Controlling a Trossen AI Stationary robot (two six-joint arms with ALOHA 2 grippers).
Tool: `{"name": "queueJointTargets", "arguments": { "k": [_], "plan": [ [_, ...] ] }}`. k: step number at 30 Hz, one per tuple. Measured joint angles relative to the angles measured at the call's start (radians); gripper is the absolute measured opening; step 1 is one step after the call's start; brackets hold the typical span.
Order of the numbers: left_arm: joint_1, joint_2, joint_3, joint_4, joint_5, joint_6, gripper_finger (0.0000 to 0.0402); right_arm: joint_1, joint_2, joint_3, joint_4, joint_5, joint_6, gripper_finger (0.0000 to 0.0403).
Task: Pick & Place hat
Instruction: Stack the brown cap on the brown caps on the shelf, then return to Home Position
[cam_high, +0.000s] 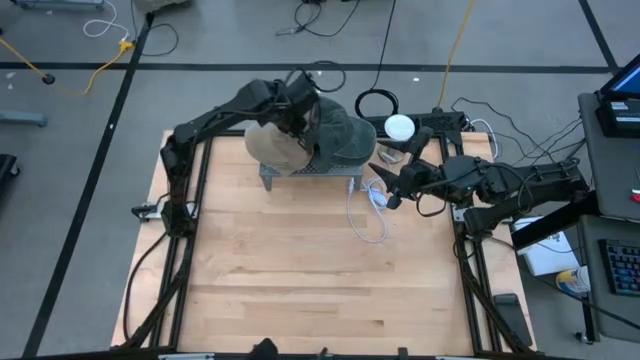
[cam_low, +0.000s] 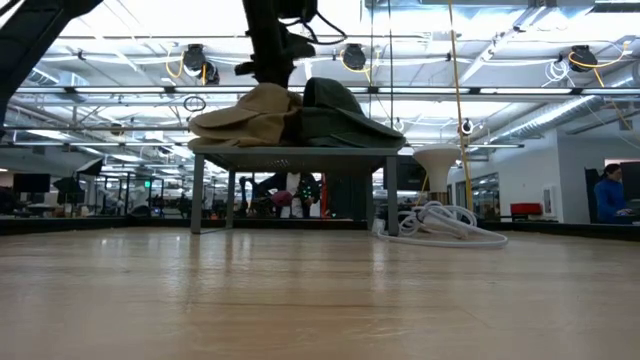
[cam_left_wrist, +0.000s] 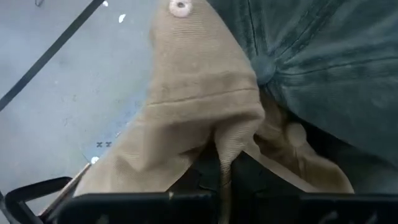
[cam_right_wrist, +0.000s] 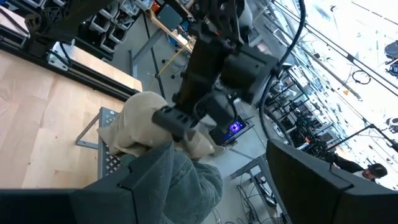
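A tan hat (cam_high: 265, 147) lies on a small grey metal stand (cam_high: 310, 172) at the table's far middle, beside a dark green hat (cam_high: 345, 135) that rests on the same stand. My left gripper (cam_high: 295, 125) comes down on the tan hat from above and is shut on it. In the low view the tan hat (cam_low: 245, 115) and the green hat (cam_low: 340, 115) sit side by side on the stand top (cam_low: 290, 152). My right gripper (cam_high: 385, 190) waits open at the table's right, level, pointing at the stand. My left gripper pinches a raised fold of the tan hat's cloth (cam_left_wrist: 224, 155) between its two fingers. The fingers slant down from above and from the table's left. The hat spreads out below them, its lower part on the stand, against the green hat (cam_left_wrist: 323, 56).
A coiled white cable (cam_high: 370, 215) lies on the table just right of the stand. A white round object (cam_high: 399, 127) stands at the table's far edge just right of the stand, and a coiled black cable lies beyond the edge. The wide wooden tabletop (cam_high: 300, 270) stretches toward the near edge.
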Motion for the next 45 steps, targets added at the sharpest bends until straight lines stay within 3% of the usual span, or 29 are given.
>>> {"name": "queueJointTargets", "arguments": {
  "k": [13, 29, 36, 42, 45],
  "plan": [
    [-0.002, 0.054, 0.0, -0.018, 0.002, 0.006, 0.0021, 0.0, 0.0, 0.0, 0.0, 0.0, -0.002, 0.0251],
    [-0.013, -0.083, 0.0, 0.033, 0.013, 0.044, 0.0225, 0.0, 0.0, 0.0, -0.001, 0.0, 0.005, 0.0251],
    [-0.021, -0.192, 0.0, 0.023, 0.03, 0.055, 0.0267, -0.003, 0.0, 0.0, -0.001, -0.003, 0.18, 0.0251],
    [-0.05, -0.33, -0.001, 0.036, 0.035, 0.096, 0.0287, 0.005, -0.034, 0.0, -0.025, -0.205, 0.311, 0.0251],
    [-0.063, -0.405, -0.001, 0.061, 0.026, 0.121, 0.0293, 0.005, -0.068, 0.0, -0.062, -0.209, 0.367, 0.0251]
  ]
}}
